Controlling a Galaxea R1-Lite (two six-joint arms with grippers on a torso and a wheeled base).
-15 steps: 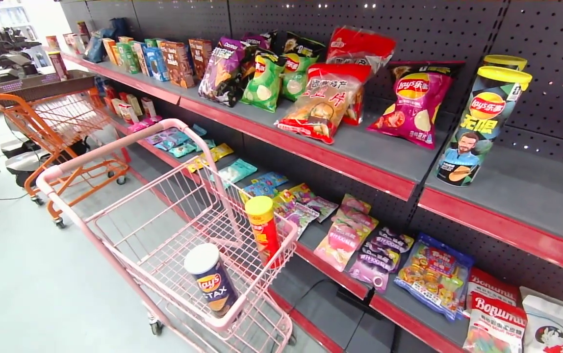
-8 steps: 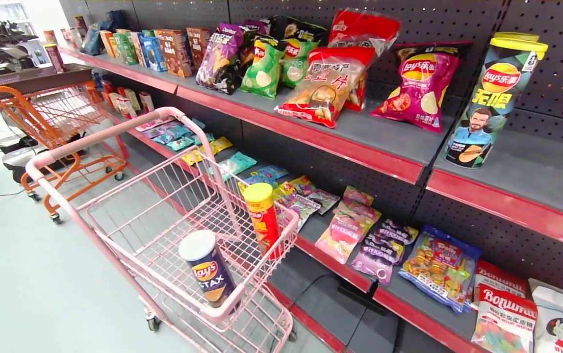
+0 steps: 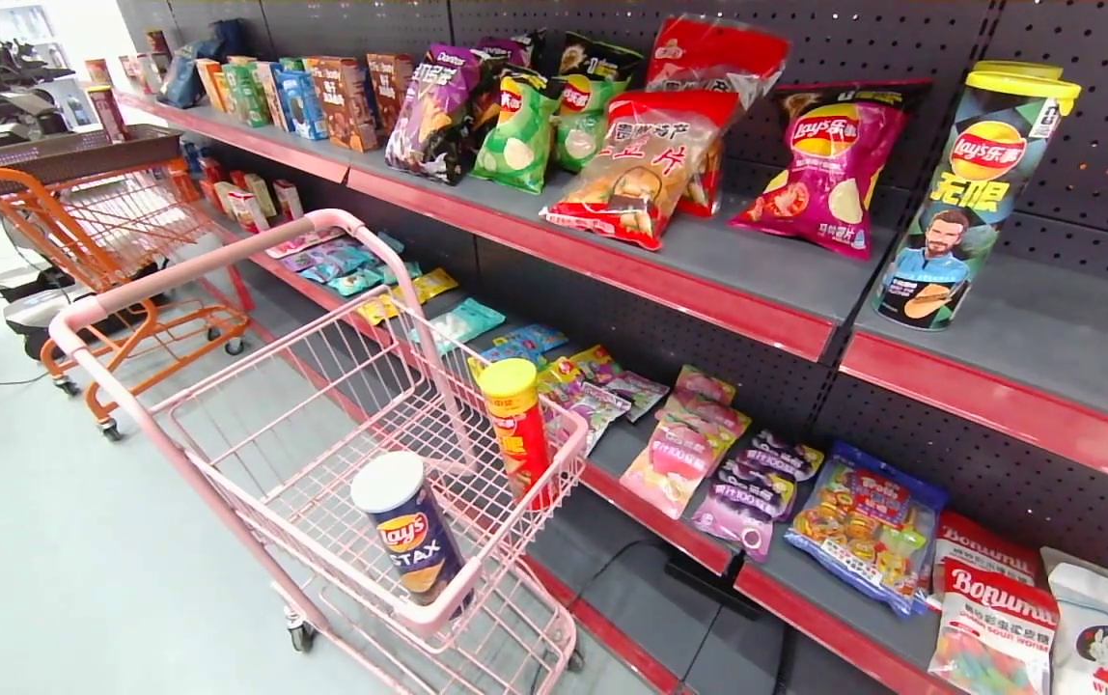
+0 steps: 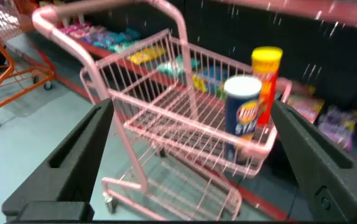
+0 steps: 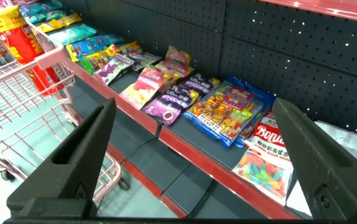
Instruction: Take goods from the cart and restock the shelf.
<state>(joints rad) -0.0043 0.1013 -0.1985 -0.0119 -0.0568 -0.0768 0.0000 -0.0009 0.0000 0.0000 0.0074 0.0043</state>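
A pink cart (image 3: 226, 261) stands in front of the shelf (image 3: 757, 280). At its near end stand two upright cans: a dark blue can with a white lid (image 3: 409, 531) and a red can with a yellow lid (image 3: 518, 434). In the left wrist view my left gripper (image 4: 191, 112) is open and empty, some way short of the cart (image 4: 166, 124), with the blue can (image 4: 242, 115) and red can (image 4: 267, 81) beyond it. My right gripper (image 5: 194, 106) is open and empty, facing the lower shelf's candy bags (image 5: 228, 112); the red can (image 5: 20, 43) is off to one side.
Chip bags (image 3: 824, 164) and a tall yellow-lidded can (image 3: 969, 193) fill the upper shelf, with bare grey shelf to that can's right. An orange cart (image 3: 100, 212) stands farther left. Grey floor lies open left of the pink cart.
The head camera shifted during the first half second, sliding the whole picture; since then it is still. The cart and cans have not moved.
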